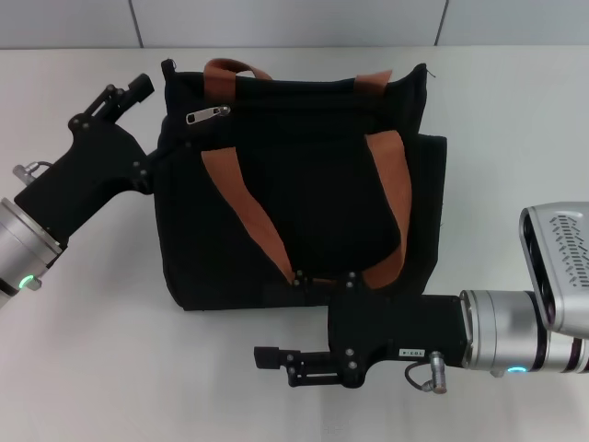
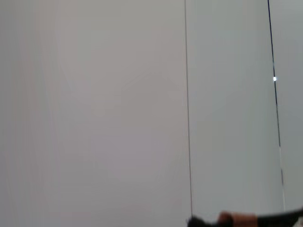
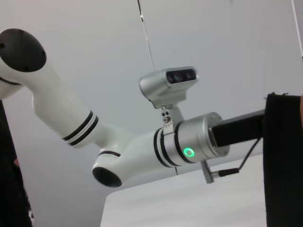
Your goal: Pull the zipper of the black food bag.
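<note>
Bag (image 1: 304, 184) stands upright on the white table (image 1: 92, 368); we note its zipper (image 1: 208, 114) near the far-left corner. Left gripper (image 1: 152, 81) sits at that corner, right gripper (image 1: 267, 357) just beside the near edge; jaw state: open for both.

Head cam overhead; wrist cams low, both catching bag (image 1: 294, 175).
</note>
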